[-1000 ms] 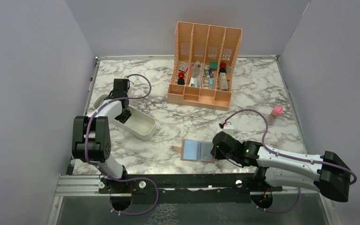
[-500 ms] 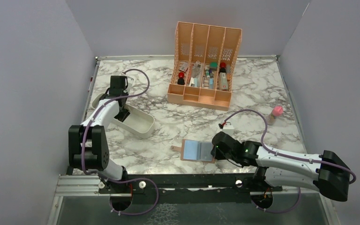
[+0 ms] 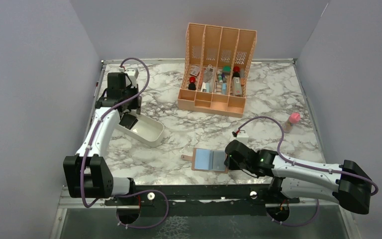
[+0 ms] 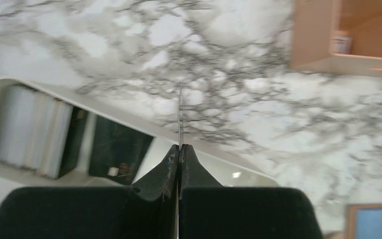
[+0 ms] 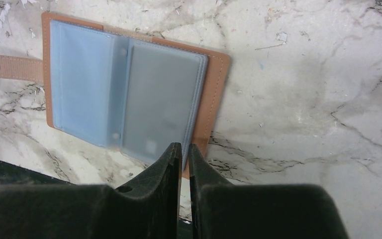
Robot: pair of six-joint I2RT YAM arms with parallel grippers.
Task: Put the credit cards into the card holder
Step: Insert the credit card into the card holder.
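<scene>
Bright even light; left-wrist view motion-blurred.

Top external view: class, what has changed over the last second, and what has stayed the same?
The left gripper closed on a thin card, seen edge-on, while its wrist shifted toward the far left, over the white tray. The right gripper stayed pinched at the edge of the open card holder. The tray shifted slightly left; the holder and the peach organizer did not move.

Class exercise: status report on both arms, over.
Left gripper shut on thin card, edge-on, above white oblong tray. Right gripper pinching edge of open brown leather card holder. Nothing seen blocking between.
</scene>
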